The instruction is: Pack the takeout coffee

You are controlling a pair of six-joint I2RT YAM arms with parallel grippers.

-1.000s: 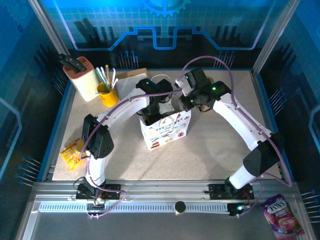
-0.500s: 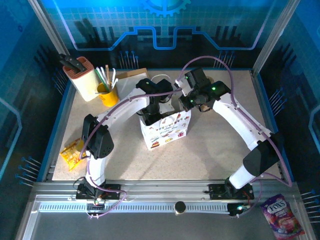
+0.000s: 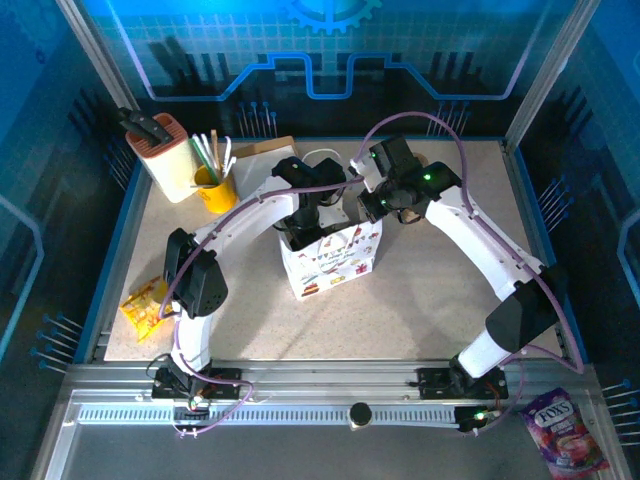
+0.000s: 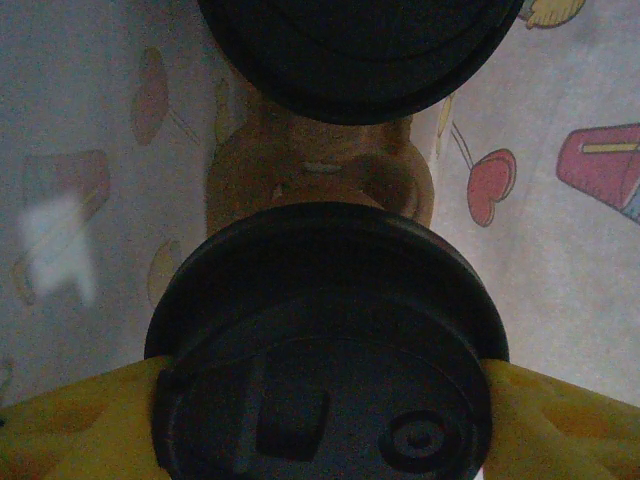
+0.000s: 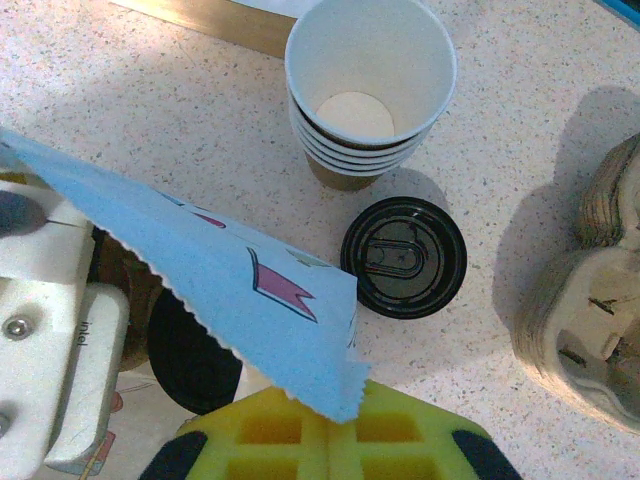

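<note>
Inside the white printed bag (image 3: 331, 260), a takeout coffee cup with a black lid (image 4: 325, 350) sits between my left gripper's yellow fingers (image 4: 560, 415); the left gripper (image 4: 325, 420) holds it. A second lidded cup (image 4: 360, 50) stands just beyond it, its tan-brown side showing below the lid. My left arm reaches down into the bag's mouth (image 3: 306, 215). The right gripper (image 5: 345, 405) is shut on the bag's zigzag top edge (image 5: 230, 290), holding it open. One black lid in the bag (image 5: 190, 365) shows under that edge.
Behind the bag stand a stack of empty paper cups (image 5: 370, 90), a loose black lid (image 5: 403, 257) and the pulp carrier (image 5: 590, 320). A knife block (image 3: 163, 150) and yellow utensil cup (image 3: 215, 185) sit back left. A snack packet (image 3: 145, 303) lies at the left edge.
</note>
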